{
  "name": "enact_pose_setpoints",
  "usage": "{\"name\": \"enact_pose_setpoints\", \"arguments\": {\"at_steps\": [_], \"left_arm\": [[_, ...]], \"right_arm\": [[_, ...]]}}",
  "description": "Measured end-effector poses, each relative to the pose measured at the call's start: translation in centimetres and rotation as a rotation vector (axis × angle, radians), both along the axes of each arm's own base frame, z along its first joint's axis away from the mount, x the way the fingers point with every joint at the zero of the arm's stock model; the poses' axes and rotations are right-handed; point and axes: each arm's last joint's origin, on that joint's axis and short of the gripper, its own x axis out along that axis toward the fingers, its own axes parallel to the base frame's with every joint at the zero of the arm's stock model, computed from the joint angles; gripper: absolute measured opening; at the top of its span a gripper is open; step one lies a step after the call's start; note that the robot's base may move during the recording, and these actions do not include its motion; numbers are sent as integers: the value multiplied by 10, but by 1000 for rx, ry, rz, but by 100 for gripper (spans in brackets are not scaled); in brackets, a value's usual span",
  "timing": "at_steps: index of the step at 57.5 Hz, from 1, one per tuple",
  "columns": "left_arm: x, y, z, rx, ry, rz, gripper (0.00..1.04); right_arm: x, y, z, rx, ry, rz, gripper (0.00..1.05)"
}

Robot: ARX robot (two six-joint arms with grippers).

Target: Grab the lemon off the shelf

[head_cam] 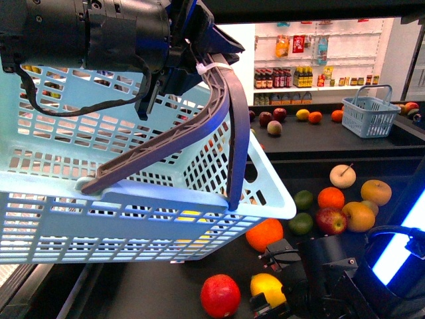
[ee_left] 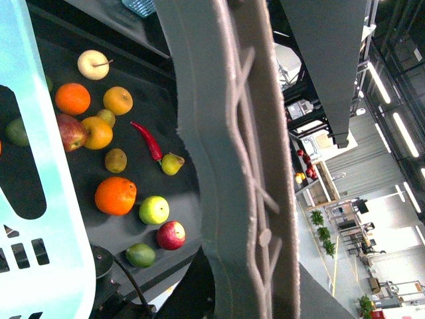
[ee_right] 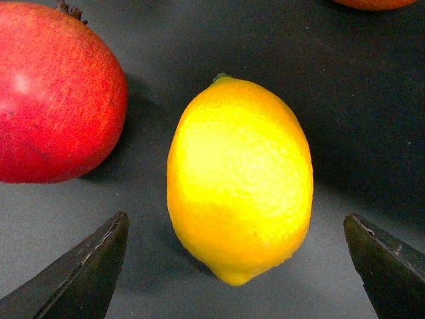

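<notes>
Right wrist and front views show right tool (ee_right: pixel 236 222) spread wide astride lemon (ee_right: pixel 239 179), front view, left tool (head_cam: pixel 189 60) clamping basket handle (head_cam: pixel 229 133).

1. Lemon (ee_right: pixel 239 179) lies on the worktop (ee_right: pixel 372 133), its near end between the right tool's (ee_right: pixel 236 222) spread tips.
2. Pomegranate (ee_right: pixel 53 93) sits just left of the lemon, not touching.
3. Orange (head_cam: pixel 264 234) lies beyond the tool.
4. Basket (head_cam: pixel 133 219) hangs from the left tool (head_cam: pixel 199 60), above the worktop.

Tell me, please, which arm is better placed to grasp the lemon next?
The right. Its open right gripper has the lemon lined up between its fingertips on the shelf. The left gripper is occupied, holding the basket handle.
</notes>
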Motion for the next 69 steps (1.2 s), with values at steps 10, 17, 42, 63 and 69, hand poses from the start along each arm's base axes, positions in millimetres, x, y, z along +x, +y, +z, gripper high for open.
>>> {"name": "enact_pose_setpoints", "arguments": {"at_steps": [10,17,42,63,69], "left_arm": [[0,0,0,0,0,0,8],[0,0,0,0,0,-1,8],[0,0,0,0,0,0,8],[0,0,0,0,0,0,8],[0,0,0,0,0,0,8]], "right_arm": [[6,1,-9,-13,5,0,97],[10,2,-15,-18,10,-5,97],[18,4,-21,-29,-10,-23,77],[6,-10,-15,-21,-7,-96,63],[6,-27,-2,-26,-28,-163,63]]}}
